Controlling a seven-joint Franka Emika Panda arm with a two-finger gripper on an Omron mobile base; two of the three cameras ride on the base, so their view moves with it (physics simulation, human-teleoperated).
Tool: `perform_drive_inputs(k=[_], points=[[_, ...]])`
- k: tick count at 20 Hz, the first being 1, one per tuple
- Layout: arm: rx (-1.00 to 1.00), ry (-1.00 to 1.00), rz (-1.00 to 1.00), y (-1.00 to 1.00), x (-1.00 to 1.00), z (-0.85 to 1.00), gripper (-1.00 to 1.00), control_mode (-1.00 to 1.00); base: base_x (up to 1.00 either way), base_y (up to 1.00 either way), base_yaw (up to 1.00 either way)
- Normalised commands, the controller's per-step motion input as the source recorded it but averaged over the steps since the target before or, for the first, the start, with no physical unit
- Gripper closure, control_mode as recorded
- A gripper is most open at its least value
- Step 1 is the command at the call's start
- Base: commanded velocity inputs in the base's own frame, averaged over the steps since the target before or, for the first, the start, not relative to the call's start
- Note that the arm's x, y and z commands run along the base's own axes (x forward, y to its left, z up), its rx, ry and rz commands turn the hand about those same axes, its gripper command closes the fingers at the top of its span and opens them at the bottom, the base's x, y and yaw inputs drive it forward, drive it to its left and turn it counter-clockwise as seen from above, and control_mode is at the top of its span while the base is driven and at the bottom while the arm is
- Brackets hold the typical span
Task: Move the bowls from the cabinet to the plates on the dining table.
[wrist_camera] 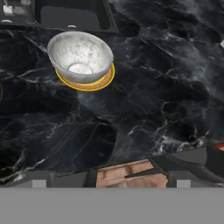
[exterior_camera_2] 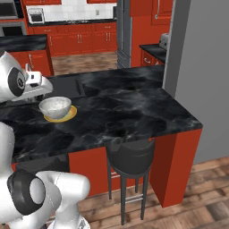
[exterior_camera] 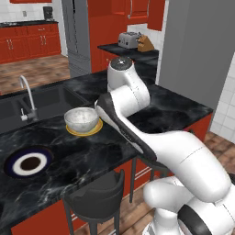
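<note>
On the left of the black marble surface [exterior_camera: 137,114], beside the sink [exterior_camera: 41,103] and its faucet [exterior_camera: 27,98], the blue-rimmed plate [exterior_camera: 30,164] is left bare, presumably kept for the brown bowl, judged to be in the cabinet still; further right, the grey speckled bowl [exterior_camera: 82,119] is seated upright on the yellow plate [exterior_camera: 84,131], so one delivery looks complete. The gripper [wrist_camera: 109,179] is held above and apart from that bowl, jaws spread wide and nothing gripped, which suits a release; a dark stool [exterior_camera: 98,195] is tucked under the near edge.
</note>
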Motion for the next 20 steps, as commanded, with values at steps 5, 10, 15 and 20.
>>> perform_drive_inputs(k=[5, 10, 15, 20], points=[[0.10, -0.01, -0.09, -0.40, -0.51, -0.18, -1.00, -1.00, 0.00, 0.00, 0.00], [0.00, -0.01, -0.09, -0.40, -0.32, -0.43, -1.00, -1.00, 0.00, 0.00, 0.00], [0.10, -0.01, -0.11, -0.57, -0.20, -0.12, -1.00, -1.00, 0.00, 0.00, 0.00], [0.20, 0.00, -0.05, -0.59, -0.07, 0.00, -1.00, -1.00, 0.00, 0.00, 0.00]])
